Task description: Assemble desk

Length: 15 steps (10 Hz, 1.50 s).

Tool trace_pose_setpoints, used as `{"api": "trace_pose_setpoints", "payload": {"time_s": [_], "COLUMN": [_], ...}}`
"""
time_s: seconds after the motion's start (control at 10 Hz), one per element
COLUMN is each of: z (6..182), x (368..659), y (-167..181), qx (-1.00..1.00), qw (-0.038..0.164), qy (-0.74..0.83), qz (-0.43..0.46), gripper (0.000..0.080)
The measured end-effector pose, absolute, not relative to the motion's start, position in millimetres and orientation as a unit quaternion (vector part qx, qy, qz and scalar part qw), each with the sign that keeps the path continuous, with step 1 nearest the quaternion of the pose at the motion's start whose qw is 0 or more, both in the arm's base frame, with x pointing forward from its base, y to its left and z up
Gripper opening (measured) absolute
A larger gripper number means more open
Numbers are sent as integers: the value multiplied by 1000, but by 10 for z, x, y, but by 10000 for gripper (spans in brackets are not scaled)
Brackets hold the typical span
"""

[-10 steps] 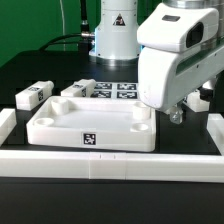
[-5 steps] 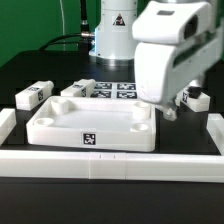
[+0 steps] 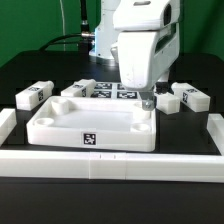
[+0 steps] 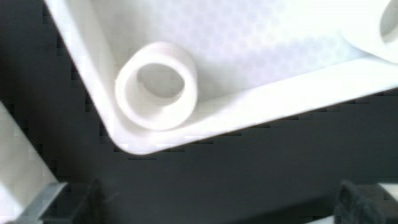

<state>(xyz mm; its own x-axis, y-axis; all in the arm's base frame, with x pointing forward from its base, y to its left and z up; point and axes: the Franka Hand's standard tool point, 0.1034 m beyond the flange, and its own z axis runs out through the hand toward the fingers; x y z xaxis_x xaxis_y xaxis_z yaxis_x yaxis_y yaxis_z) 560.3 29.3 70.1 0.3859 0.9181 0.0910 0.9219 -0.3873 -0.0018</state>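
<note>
Wrist view: jaws wide apart, empty, over bare table beside desk top (image 4: 267, 50) corner.

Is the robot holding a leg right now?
No, the gripper is open and empty, with only bare table under it, beside the desk top's corner.

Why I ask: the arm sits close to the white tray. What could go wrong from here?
The open gripper hovers over the table just beside a corner of the desk top; coming down, a finger might hit the rim beside the round socket and shove the top. A leg lies close by and could get knocked.
</note>
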Motion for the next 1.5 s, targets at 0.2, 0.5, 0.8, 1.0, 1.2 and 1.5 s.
{"api": "trace_pose_setpoints", "payload": {"time_s": [0.2,0.5,0.8,1.0,1.2,1.5], "z": [633,573,569,531,424,225], "x": [5569,5379,5387,5265,4914,4682], "y": [52,-200,-202,-221,-235,-202], "qx": [-763,-705,-711,-720,-723,-726], "qw": [-1,-12,-12,-12,-1,8], "qy": [-643,-708,-702,-692,-690,-687], "qz": [-58,-46,-46,-45,-33,-28], "gripper": [650,650,650,650,650,650]}}
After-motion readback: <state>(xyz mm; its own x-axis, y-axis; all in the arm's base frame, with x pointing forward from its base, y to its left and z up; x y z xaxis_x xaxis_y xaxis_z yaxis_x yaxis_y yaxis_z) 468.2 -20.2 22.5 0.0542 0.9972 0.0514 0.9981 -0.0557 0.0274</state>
